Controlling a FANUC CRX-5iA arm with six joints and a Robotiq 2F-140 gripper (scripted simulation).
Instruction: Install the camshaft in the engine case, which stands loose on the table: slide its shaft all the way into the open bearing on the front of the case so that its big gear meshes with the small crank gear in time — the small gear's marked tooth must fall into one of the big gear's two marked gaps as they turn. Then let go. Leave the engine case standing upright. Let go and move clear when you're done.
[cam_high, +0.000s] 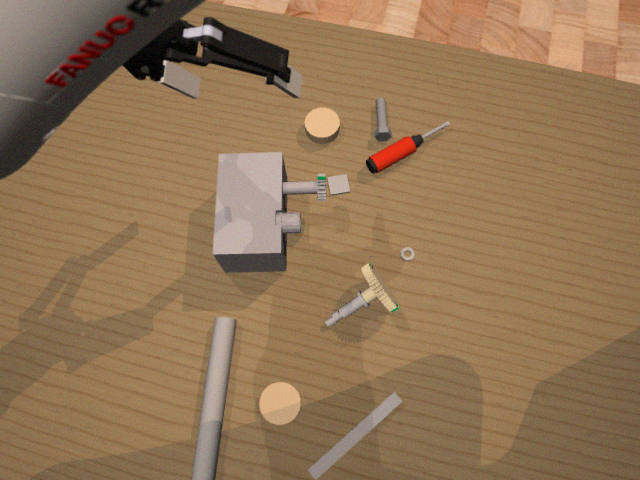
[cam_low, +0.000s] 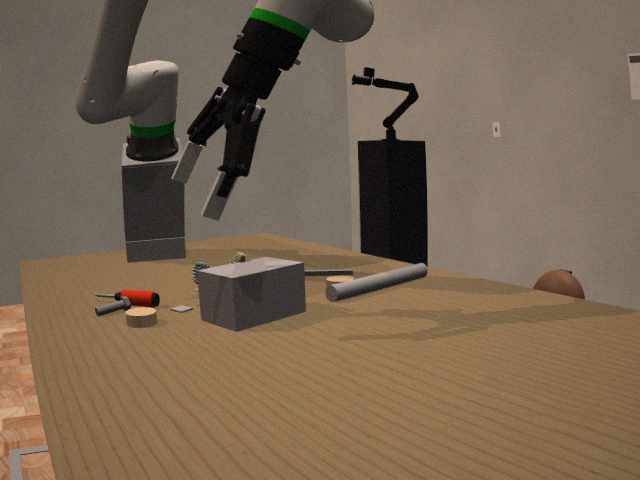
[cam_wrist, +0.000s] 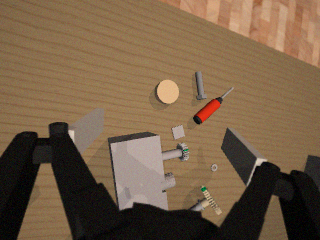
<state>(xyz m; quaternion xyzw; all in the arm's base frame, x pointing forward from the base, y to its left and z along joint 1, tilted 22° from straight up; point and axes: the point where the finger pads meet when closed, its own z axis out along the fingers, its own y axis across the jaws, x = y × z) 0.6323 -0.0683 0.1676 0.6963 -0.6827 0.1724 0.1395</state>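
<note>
The grey engine case (cam_high: 248, 206) (cam_low: 253, 291) (cam_wrist: 137, 170) stands upright on the table. On its front side the small crank gear (cam_high: 321, 187) (cam_wrist: 184, 151), with a green mark, sits on a stub shaft, and the open bearing (cam_high: 289, 222) (cam_wrist: 169, 181) is beside it. The camshaft (cam_high: 361, 299) (cam_wrist: 207, 200), with a cream big gear and a grey shaft, lies loose on the table a short way in front of the case. My gripper (cam_high: 235, 82) (cam_low: 197, 192) (cam_wrist: 164, 129) is open and empty, high above the table, over the case and tilted down.
A red screwdriver (cam_high: 395, 153) (cam_low: 138, 297) (cam_wrist: 208, 111), a bolt (cam_high: 381, 119), a wooden disc (cam_high: 322, 122) and a small grey plate (cam_high: 338, 184) lie near the crank gear. A washer (cam_high: 407, 253), a grey rod (cam_high: 214, 392), a second disc (cam_high: 279, 403) and a flat strip (cam_high: 354, 436) lie around the camshaft.
</note>
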